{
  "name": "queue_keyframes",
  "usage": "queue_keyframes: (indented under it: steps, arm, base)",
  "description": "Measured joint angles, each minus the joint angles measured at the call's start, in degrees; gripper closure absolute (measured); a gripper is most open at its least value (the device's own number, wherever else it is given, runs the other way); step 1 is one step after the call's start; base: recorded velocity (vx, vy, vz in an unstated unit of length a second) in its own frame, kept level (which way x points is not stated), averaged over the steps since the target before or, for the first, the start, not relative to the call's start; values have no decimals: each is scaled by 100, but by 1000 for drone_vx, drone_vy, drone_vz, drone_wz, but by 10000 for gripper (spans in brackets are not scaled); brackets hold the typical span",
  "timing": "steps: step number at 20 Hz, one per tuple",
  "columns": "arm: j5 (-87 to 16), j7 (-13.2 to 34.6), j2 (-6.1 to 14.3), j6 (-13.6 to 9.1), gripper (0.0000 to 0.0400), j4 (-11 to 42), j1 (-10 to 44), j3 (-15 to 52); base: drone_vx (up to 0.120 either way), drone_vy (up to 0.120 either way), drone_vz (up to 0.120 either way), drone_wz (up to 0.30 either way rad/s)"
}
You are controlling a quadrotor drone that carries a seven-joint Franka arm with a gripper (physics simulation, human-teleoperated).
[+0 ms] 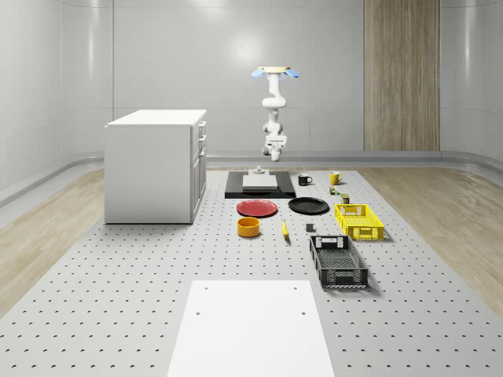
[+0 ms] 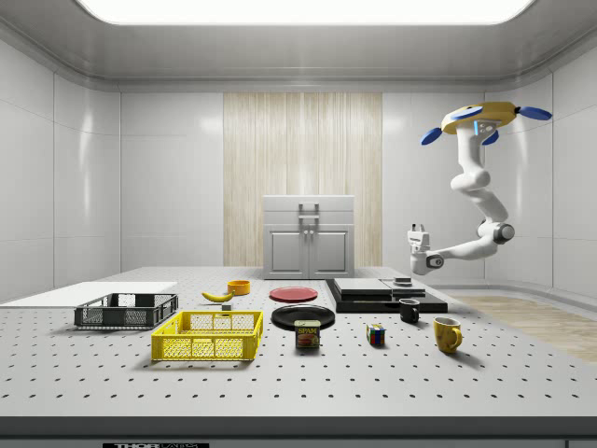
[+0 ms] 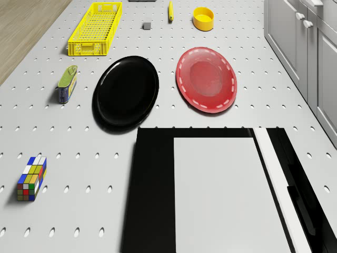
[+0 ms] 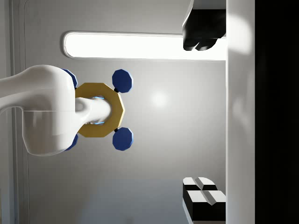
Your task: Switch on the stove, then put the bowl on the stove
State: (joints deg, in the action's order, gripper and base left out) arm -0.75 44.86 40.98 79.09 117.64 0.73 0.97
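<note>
The black stove (image 1: 236, 188) with a pale plate on top lies at the far middle of the table, also the stove (image 2: 359, 291) (image 3: 152, 190). The yellow bowl (image 1: 249, 226) stands upright nearer the front, past the red plate; the same bowl (image 2: 239, 287) (image 3: 203, 18) appears from the side and from the drone. The drone (image 1: 275, 72) (image 2: 485, 117) hovers high over the stove's far side. Its arm hangs down and my gripper (image 1: 274, 151) (image 2: 417, 231) (image 4: 202, 113) is in the air above the stove's far edge, tilted upward, open and holding nothing.
A red plate (image 1: 257, 207) and a black plate (image 1: 308, 206) lie just in front of the stove. A yellow basket (image 1: 359, 221), a black basket (image 1: 338, 261), two mugs (image 1: 303, 179), a can (image 3: 67, 83) and a cube (image 3: 31, 178) sit right. A white cabinet (image 1: 157, 165) stands left.
</note>
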Motion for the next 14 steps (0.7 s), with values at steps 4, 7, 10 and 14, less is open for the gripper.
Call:
queue_keyframes:
  steps: [4,7,10,14]
  arm:
    - [-92,12,13,18,0,14,21,66]
    - [-216,28,23,32,0,27,48,155]
    - [-422,55,35,47,0,47,93,301]
    - [-918,122,60,73,0,110,202,653]
  base:
    - [0,-120,0,0]
    - [0,-120,0,0]
    - [0,-120,0,0]
    - [0,-120,0,0]
